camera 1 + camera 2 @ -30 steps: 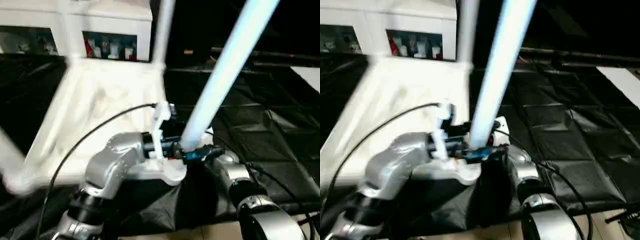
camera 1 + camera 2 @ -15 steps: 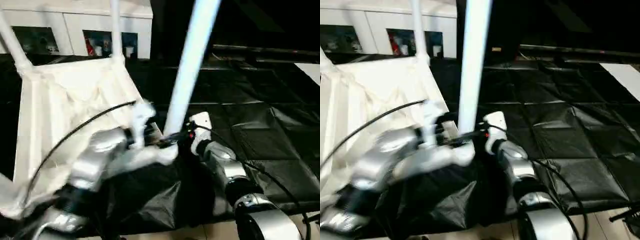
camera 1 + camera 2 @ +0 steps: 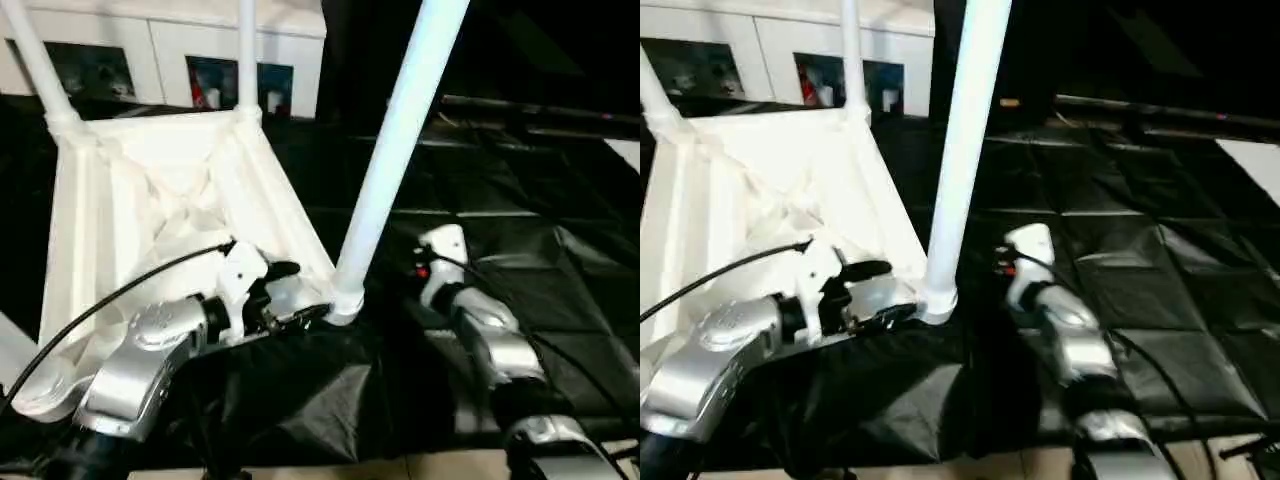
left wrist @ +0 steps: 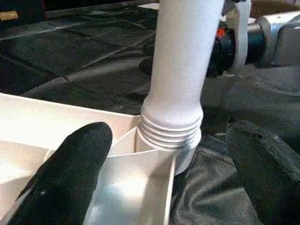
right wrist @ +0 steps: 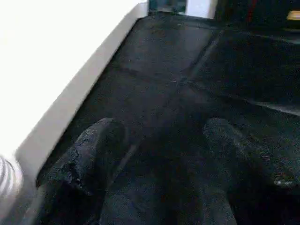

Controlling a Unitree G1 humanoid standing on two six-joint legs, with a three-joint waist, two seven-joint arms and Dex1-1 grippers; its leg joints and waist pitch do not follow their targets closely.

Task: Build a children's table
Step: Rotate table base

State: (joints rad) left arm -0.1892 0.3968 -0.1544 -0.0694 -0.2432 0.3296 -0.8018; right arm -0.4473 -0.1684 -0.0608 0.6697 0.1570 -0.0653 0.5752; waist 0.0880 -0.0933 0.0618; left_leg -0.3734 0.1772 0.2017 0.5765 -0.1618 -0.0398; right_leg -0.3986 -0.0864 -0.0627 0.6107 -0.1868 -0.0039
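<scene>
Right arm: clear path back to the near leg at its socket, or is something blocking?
Probably yes. The right pincer is open, beside the near leg with only bare black cloth between them. The left pincer straddles the socket from the other side, so approach from the right looks free.

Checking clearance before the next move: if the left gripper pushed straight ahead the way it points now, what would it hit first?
Most likely the near leg where it enters its corner socket. The left gripper stands open, its fingers to either side of that joint, with the right gripper farther behind. Depth is hard to judge.
</scene>
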